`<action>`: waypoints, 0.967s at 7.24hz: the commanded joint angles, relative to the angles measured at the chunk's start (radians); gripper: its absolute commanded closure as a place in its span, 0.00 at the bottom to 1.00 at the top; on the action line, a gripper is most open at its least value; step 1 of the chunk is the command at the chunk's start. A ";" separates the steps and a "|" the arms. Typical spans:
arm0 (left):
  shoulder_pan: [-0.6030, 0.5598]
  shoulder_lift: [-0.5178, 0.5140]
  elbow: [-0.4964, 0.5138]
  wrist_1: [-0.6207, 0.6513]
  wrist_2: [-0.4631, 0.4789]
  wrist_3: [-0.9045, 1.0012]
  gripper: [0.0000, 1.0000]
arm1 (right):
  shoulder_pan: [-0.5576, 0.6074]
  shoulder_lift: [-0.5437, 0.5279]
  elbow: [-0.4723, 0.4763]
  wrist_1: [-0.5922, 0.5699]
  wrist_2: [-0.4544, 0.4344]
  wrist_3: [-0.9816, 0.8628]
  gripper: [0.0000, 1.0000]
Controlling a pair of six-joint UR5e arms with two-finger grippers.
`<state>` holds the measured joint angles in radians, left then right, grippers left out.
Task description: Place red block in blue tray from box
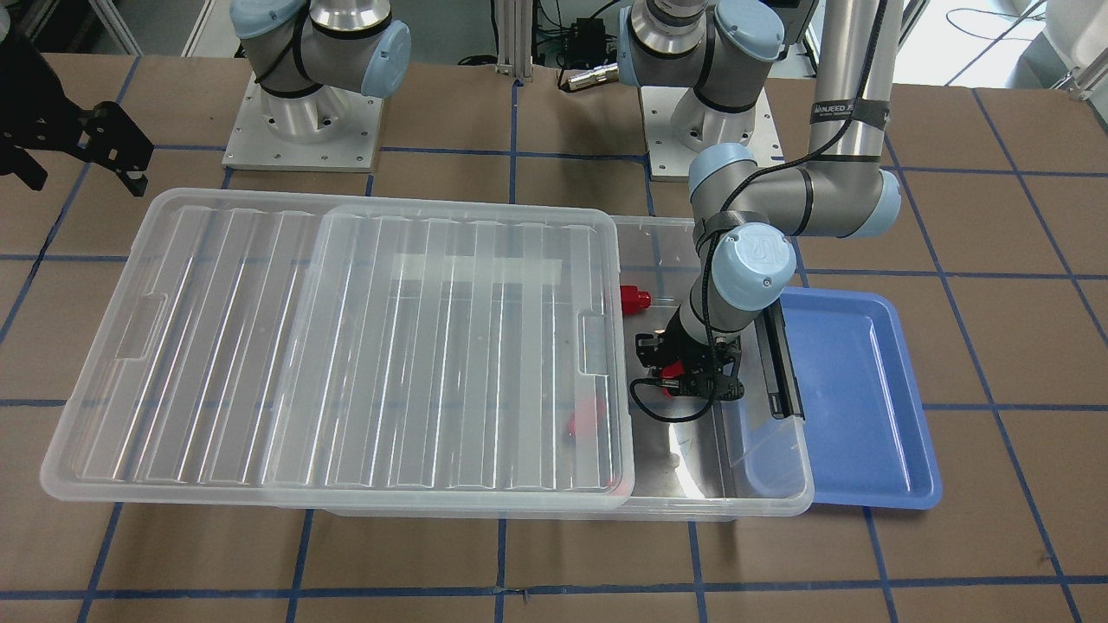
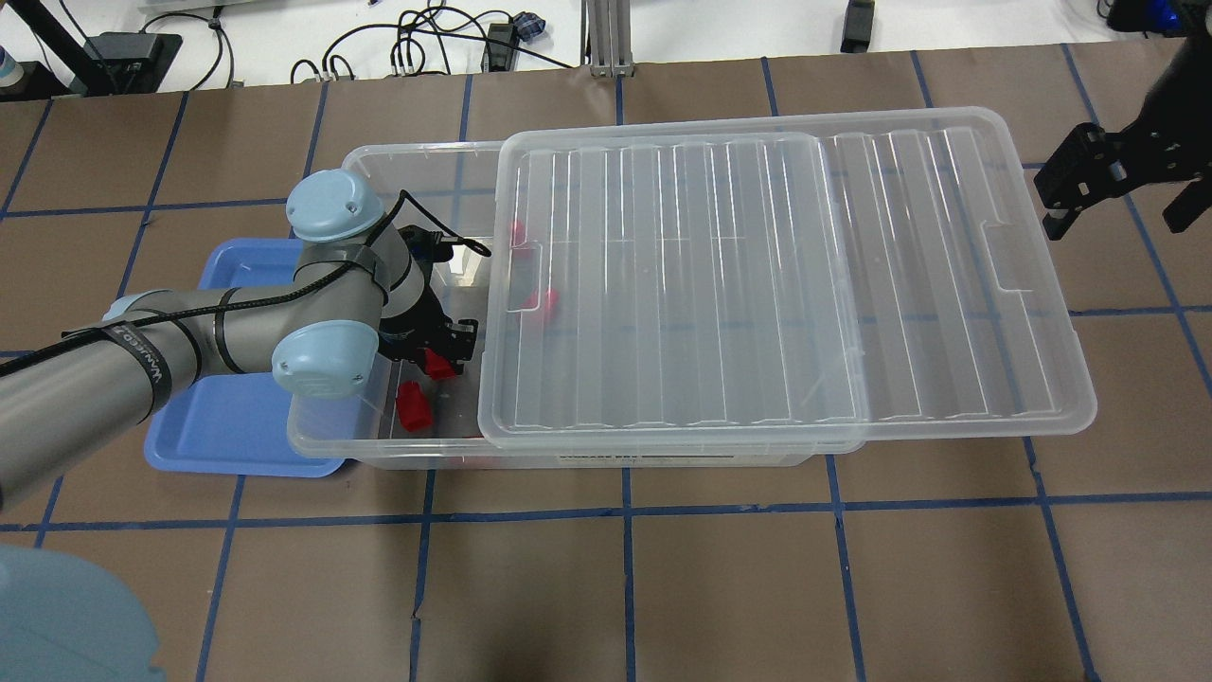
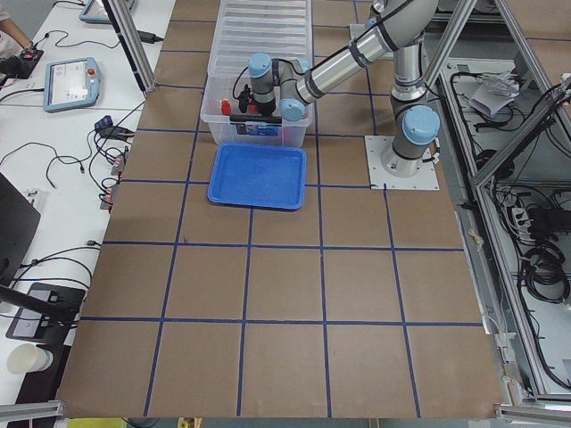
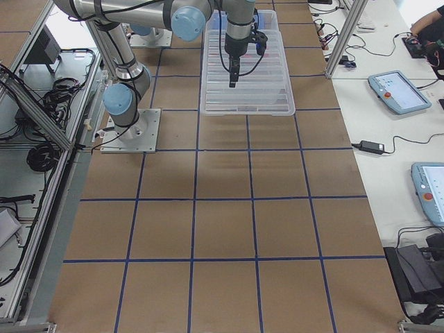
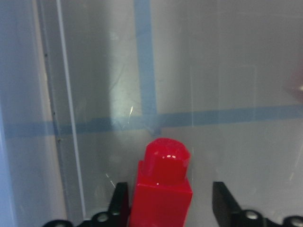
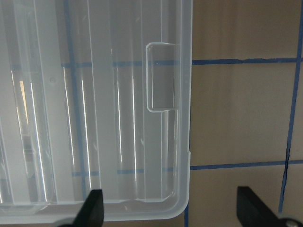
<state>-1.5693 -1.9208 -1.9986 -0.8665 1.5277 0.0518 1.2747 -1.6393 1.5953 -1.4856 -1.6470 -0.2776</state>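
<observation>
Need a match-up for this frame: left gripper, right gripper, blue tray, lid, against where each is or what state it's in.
Things:
1. left gripper
2. right gripper
3. blue tray
4. lid

Places or states:
A. slid partway along the box, leaving one end uncovered
B. open, at the lid's overhanging end, away from the blocks
C. no block in it, at the box's uncovered end
D. down in the box, open around a red block

Pairs: 1-D, 2-B, 3-C, 4-A
</observation>
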 commanded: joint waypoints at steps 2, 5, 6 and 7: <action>-0.002 0.048 0.044 -0.032 0.002 -0.007 1.00 | 0.000 -0.001 0.000 -0.001 -0.001 0.000 0.00; 0.000 0.130 0.203 -0.331 0.005 -0.013 1.00 | 0.000 -0.002 0.000 0.001 0.001 0.000 0.00; -0.002 0.167 0.257 -0.423 0.005 -0.030 1.00 | 0.000 -0.005 0.000 0.004 0.001 0.002 0.00; 0.012 0.204 0.300 -0.486 0.023 -0.018 1.00 | 0.000 -0.004 0.000 0.002 0.001 0.006 0.00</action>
<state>-1.5667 -1.7621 -1.7590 -1.2558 1.5370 0.0309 1.2747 -1.6429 1.5953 -1.4834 -1.6460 -0.2756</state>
